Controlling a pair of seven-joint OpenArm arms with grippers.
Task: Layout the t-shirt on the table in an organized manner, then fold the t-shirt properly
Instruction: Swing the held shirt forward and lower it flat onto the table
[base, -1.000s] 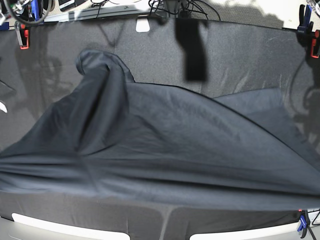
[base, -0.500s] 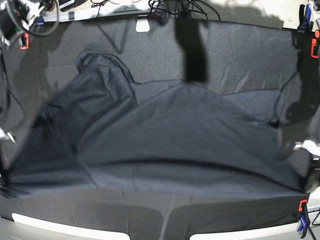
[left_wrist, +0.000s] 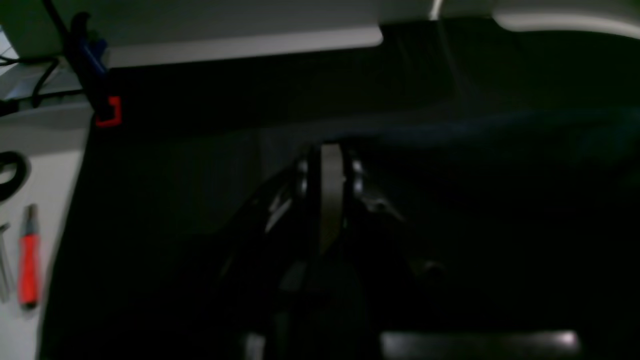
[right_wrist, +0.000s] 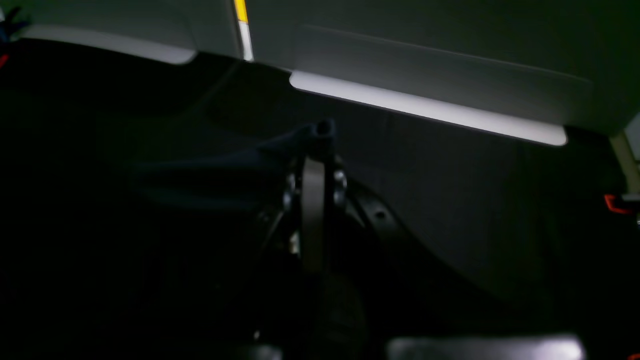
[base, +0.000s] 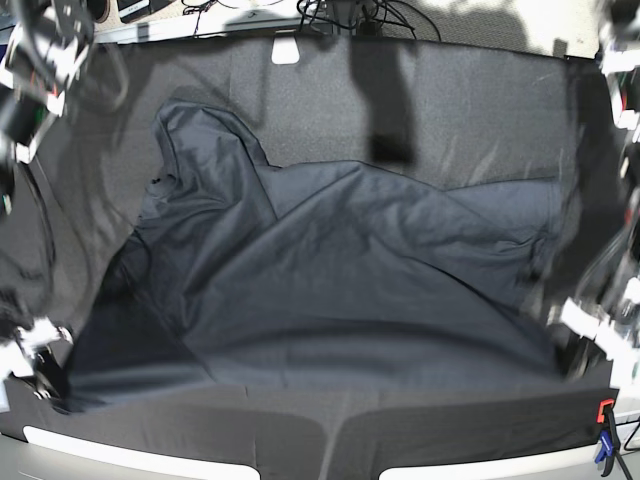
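Between the two hands, the t-shirt (base: 340, 270) spreads over the bench (base: 480, 100); right hand (right_wrist: 320, 131) and left hand (left_wrist: 331, 148) each clench its hem.

Both wrist views are very dim and soft, with only pale strips along the far edge catching light. The base view is evenly lit from above; the table (base: 470, 90) shows dark cast shadows, motion blur smears both side edges.

Base view: high, looking down over the whole table (base: 480, 90). Both wrist views: low, close behind their closed fingers, facing the near table edge, shared with base.
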